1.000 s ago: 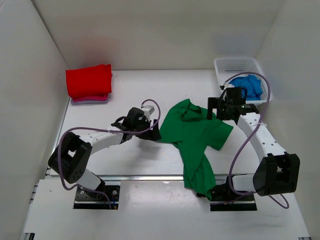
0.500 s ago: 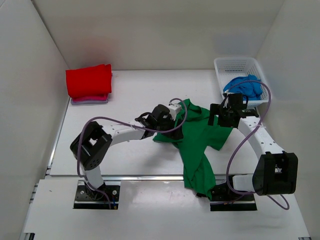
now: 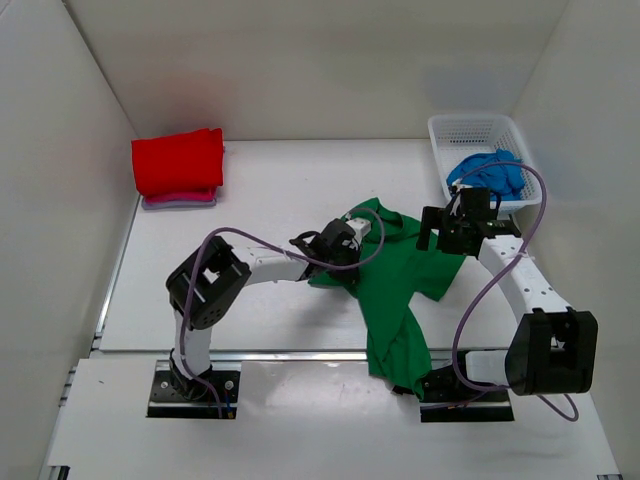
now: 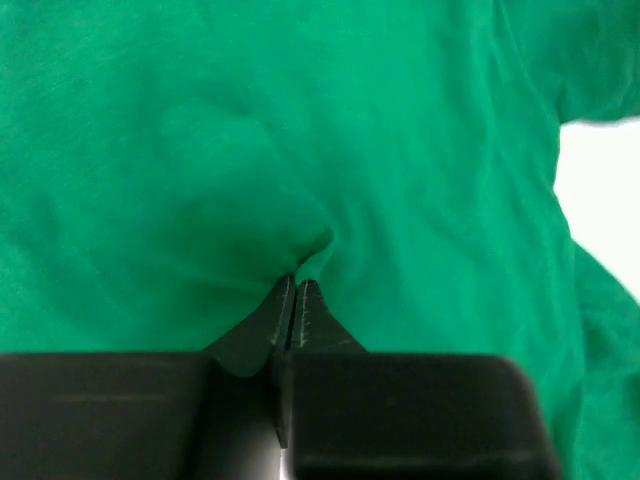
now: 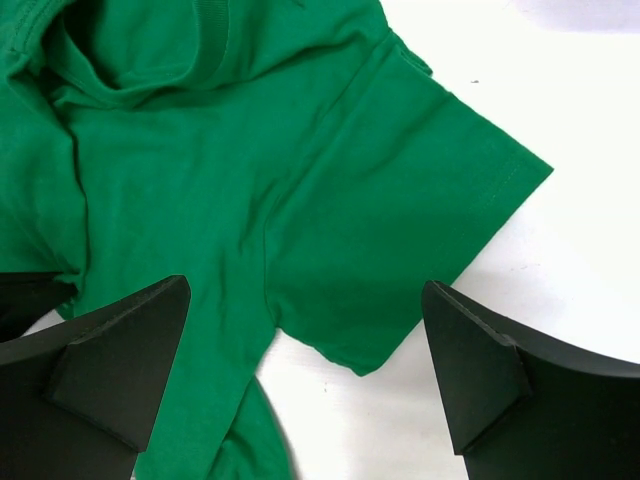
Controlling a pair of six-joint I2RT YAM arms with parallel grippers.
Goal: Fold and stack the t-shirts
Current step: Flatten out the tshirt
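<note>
A bright green t-shirt [image 3: 395,285] lies crumpled in the middle of the table, its lower part hanging over the near edge. My left gripper [image 3: 348,256] sits on the shirt's left side. In the left wrist view it [image 4: 296,284] is shut on a small pinch of the green cloth [image 4: 300,130]. My right gripper [image 3: 434,232] hovers open over the shirt's right sleeve [image 5: 400,230], fingers [image 5: 110,370] wide apart. A folded red t-shirt [image 3: 178,160] lies on a pink one [image 3: 180,201] at the back left. A blue t-shirt [image 3: 490,172] is bunched in the basket.
A white mesh basket [image 3: 478,128] stands at the back right corner. White walls close in the table on the left, back and right. Purple cables loop off both arms.
My left arm has swung right from beside the green t-shirt onto it, and its jaws have closed on the cloth. The right gripper has stayed open, almost in place.
</note>
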